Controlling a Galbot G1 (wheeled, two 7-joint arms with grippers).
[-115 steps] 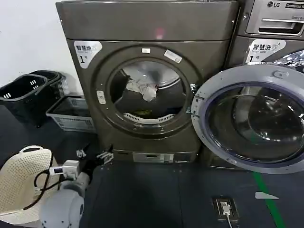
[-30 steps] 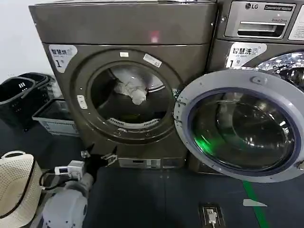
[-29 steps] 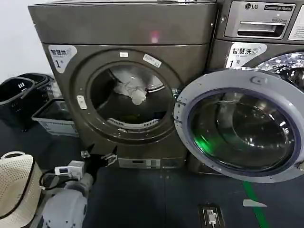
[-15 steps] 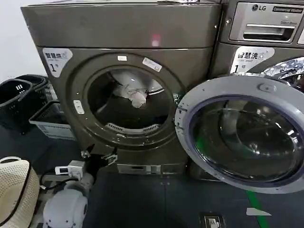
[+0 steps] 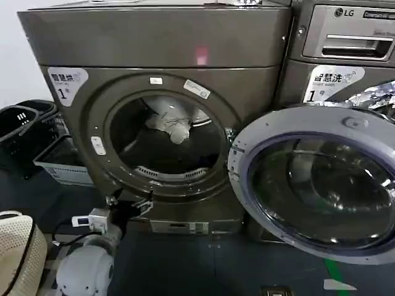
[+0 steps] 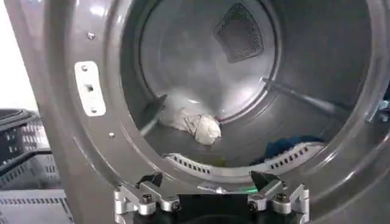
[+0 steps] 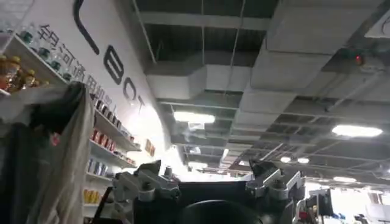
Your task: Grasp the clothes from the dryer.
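- Progress: you are only approaching; nothing is grasped, so reaching in, closing and withdrawing all remain.
- Dryer (image 5: 154, 117): its door (image 5: 315, 185) is standing swung wide.
- Clothes: a faint yellow-green scrap (image 6: 220, 161) is lying low in the drum behind the lint grille; a white bundle (image 6: 194, 123) is lying deeper.
- Left gripper (image 6: 210, 198): hovering just outside the porthole's lower rim, fingers (image 6: 146, 196) spread, carrying nothing.
- Right gripper (image 7: 210, 189): pointing at the ceiling, fingers spread, idle.

Our head camera looks down at the dryer (image 5: 166, 123) from nearby. Our left wrist faces its porthole (image 6: 244, 91) close up, shared by both; our right wrist faces the ceiling (image 7: 256, 67).
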